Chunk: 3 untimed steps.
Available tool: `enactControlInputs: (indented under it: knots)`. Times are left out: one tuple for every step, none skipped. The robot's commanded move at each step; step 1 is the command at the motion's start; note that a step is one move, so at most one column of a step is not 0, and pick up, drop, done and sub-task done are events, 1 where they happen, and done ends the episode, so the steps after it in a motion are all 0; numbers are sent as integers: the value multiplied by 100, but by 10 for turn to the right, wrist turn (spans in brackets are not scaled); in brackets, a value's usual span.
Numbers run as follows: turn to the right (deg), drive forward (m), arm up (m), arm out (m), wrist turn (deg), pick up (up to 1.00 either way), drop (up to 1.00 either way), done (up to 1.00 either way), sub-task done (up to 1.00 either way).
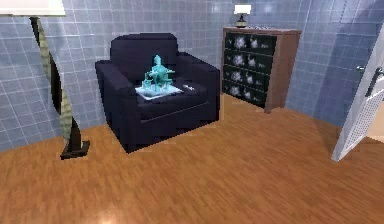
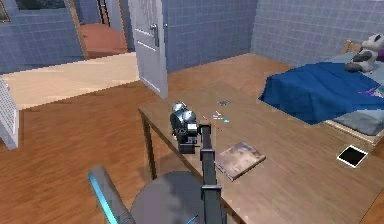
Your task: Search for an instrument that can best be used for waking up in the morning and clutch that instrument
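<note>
Forward view: armchair [image 1: 128,92], teal statue [image 1: 157,72]. Arm side view: tool [image 2: 185,128] at desk [image 2: 300,172]; grasp untellable.

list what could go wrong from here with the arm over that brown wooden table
1. The gripper sits at a small dark rounded object near the edge of the brown wooden table. I cannot tell whether it is held, so a lift may leave it behind or nudge it off.
2. The flat brownish book lies close beside the dark square arm; a sideways swing could shove it.
</note>
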Motion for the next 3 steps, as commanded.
enactControlInputs:
  knots:
    - [0, 0, 0, 0, 0, 100, 0, 0, 0]
    - [0, 0, 10, 0, 0, 0, 0, 0, 0]
    - [0, 0, 0, 0, 0, 0, 0, 100, 0]
